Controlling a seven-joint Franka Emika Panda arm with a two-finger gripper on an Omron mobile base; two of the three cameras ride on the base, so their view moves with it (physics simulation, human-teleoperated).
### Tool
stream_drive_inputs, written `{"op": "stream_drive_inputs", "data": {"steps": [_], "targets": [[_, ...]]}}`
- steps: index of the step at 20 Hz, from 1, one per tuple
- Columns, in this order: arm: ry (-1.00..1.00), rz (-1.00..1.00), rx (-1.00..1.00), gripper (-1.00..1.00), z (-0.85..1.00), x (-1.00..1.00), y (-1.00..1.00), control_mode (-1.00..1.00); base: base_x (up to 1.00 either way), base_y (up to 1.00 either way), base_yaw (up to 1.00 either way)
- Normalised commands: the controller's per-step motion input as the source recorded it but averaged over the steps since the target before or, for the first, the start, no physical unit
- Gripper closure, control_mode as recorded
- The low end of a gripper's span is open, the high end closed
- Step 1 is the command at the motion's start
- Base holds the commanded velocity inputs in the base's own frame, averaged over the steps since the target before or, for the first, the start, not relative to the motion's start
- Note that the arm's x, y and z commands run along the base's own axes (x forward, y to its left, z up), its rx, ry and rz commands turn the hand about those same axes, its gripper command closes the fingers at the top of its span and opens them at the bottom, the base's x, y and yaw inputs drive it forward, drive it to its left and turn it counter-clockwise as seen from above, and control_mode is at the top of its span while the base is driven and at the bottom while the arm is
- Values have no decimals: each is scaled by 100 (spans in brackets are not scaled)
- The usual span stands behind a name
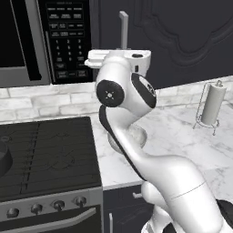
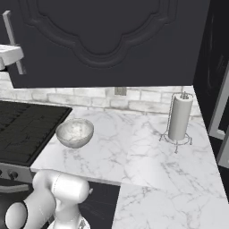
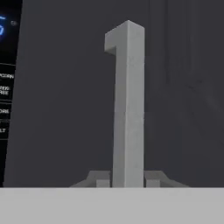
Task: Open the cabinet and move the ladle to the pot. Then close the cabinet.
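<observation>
The gripper point(image 3: 127, 183) pinches the long silver handle point(image 3: 128, 105) of the cabinet point(image 1: 182, 36), one finger on each side. The arm reaches up high to the slightly open door. The microwave point(image 1: 41, 36) is beside it. Below lie the marble counter point(image 2: 134, 152), bowl point(image 2: 74, 132) and paper towel roll point(image 2: 180, 117).

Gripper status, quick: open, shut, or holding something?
Gripper: closed on the long vertical silver bar handle of the dark charcoal wall cabinet; its door looks slightly open.
</observation>
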Motion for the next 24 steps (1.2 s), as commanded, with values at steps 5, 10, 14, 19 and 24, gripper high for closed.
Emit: {"op": "stream_drive_inputs", "data": {"steps": [5, 10, 14, 19, 24], "targets": [[-19, 0, 2, 100, 30, -100, -41, -100, 0, 0, 0], [-9, -1, 9, 100, 26, -100, -77, -100, 0, 0, 0], [-4, -4, 15, 100, 33, -100, -97, -100, 0, 0, 0], [-8, -9, 19, 100, 33, -100, -100, -100, 0, 0, 0], [-3, -13, 22, 100, 32, -100, -100, -100, 0, 0, 0]]}}
